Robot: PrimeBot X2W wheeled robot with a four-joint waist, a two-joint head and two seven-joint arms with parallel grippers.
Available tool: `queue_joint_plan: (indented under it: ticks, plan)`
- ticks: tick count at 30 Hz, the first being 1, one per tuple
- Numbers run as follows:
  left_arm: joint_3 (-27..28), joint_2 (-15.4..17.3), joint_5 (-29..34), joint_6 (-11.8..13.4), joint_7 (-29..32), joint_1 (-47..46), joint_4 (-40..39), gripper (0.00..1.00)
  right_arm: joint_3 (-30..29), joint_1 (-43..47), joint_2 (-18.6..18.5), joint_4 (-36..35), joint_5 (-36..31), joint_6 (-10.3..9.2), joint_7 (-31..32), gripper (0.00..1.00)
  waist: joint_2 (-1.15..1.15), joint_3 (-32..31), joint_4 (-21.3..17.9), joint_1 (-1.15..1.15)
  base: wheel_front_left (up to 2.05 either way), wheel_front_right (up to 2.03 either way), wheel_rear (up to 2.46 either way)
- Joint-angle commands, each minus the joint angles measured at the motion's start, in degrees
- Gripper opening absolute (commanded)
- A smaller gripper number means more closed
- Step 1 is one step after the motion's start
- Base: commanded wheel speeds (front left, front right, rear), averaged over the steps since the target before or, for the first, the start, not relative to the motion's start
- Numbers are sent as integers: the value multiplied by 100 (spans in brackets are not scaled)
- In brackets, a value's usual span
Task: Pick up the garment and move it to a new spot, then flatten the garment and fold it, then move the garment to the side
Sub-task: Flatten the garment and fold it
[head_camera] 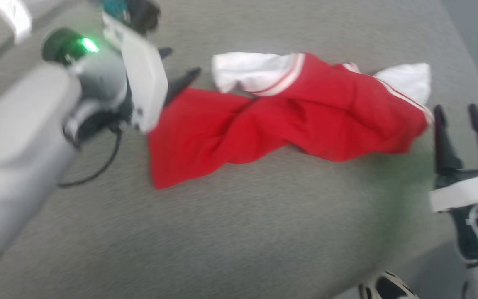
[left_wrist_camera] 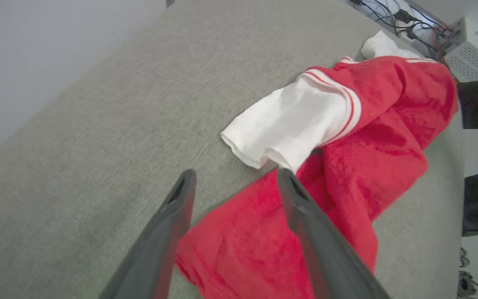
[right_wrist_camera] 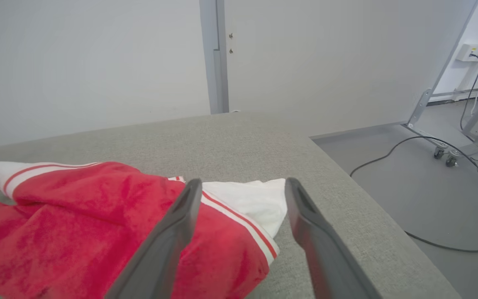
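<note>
Red soft cloth, napped and limp, makes up the garment [head_camera: 288, 120], which lies twisted in a long rumpled heap on the grey fabric-covered table [head_camera: 239, 232], between the two grippers. The left gripper [head_camera: 183, 61] has its fingers spread wide with nothing held; in its wrist view the red hem end lies directly beneath the fingers, and one white sleeve [left_wrist_camera: 288, 124] sits just beyond the tips. The right gripper [head_camera: 456, 109] is likewise parted and empty, just beside the shoulder end, with the other white sleeve [right_wrist_camera: 255, 203] and its striped trim [right_wrist_camera: 243, 228] lying between and just ahead of its fingers. Judgement: the piece is light and has no stiffness, so it will drape and sag from any hold, and it is neither fragile nor slippery. A single layer may slide out of a pinch. Recommended holds are a doubled fold at the hem under the left fingers and the seamed trim near the right fingers. Lettering is not visible.
</note>
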Motion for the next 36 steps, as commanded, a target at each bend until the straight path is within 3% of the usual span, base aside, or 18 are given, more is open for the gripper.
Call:
queue_joint_plan:
  ticks: [1, 5, 8, 18, 19, 20, 28, 36]
  plan:
    - [-114, -93, -287, -7, 452, -277, 302, 100, 125, -78, 87, -15, 67, -4, -94, 100, 0, 218, -439, 0, 0, 0, 0]
    - [-248, -375, -670, -6, 1238, -887, 1209, 100, 360, -109, 209, 12, 117, -5, -192, 100, 0, 358, -774, 0, 0, 0, 0]
    - [-401, -480, -692, -6, 1498, -1151, 1720, 100, 529, -174, 285, 27, 148, -4, -246, 100, 0, 449, -990, 0, 0, 0, 0]
    - [-897, -578, -850, -6, 1764, -1282, 2451, 100, 805, -205, 319, 104, 232, -5, -354, 100, 0, 610, -1273, 0, 0, 0, 0]
    - [-931, -580, -932, -6, 1796, -1277, 2417, 64, 800, -215, 311, 105, 233, -5, -358, 100, 0, 615, -1272, 0, 0, 0, 0]
    - [-944, -591, -1036, -6, 1839, -1252, 2412, 0, 782, -219, 303, 112, 231, -5, -363, 100, 0, 612, -1260, 0, 0, 0, 0]
    - [-817, -632, -1343, -6, 1175, -1440, 2401, 0, 575, -182, 138, 53, 120, -4, -366, 100, 0, 363, -657, 0, 0, 0, 0]
    - [-680, -84, -1674, -6, 656, -1131, 2314, 0, 432, -98, -66, -159, 50, -4, -87, 100, 0, -16, 144, 0, 0, 0, 0]
